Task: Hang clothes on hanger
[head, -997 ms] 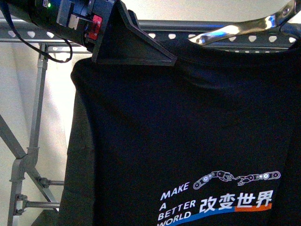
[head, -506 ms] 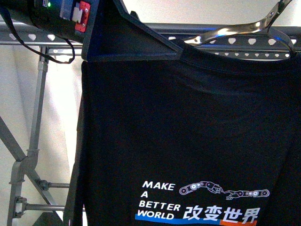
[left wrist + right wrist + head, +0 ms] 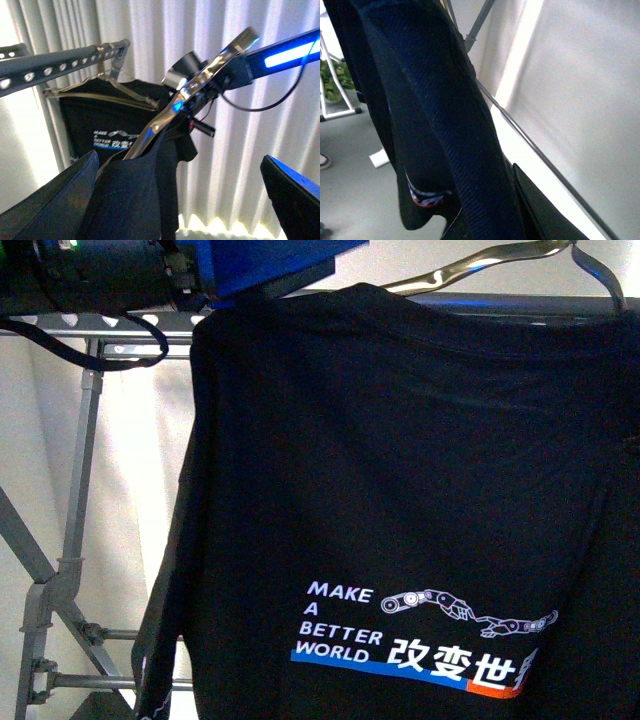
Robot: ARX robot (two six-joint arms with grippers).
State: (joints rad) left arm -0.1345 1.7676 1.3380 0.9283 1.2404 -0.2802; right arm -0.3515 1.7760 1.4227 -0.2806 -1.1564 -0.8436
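shirt-hanging is at the lifting step: the black t-shirt (image 3: 400, 460) with its white "make a better world" print fills most of the front view. its shoulders are draped over a slim shiny hanger (image 3: 470, 265) whose curve shows at the top right of the frame. behind it, along the top, runs the grey rack (image 3: 100, 320) with heart-shaped holes in its rail, and braced legs at lower left.

the left gripper (image 3: 275, 265) sits at the upper left of the frame, against the shirt's shoulder. in the left wrist view its jaws stand wide, with dark fabric and one end of the slim hanger between them. that view also shows the right gripper (image 3: 200, 92) up by the hanger's neck. whether those jaws are closed on it i cannot tell, and the right wrist view gives only fabric close up.

a second printed shirt (image 3: 110, 120) already hangs from the rail, in the left of the left wrist frame.

the hook does not look seated on the rail yet. the next move probably calls for carrying it over the rail and lowering it level, so the shirt does not slide off one shoulder.
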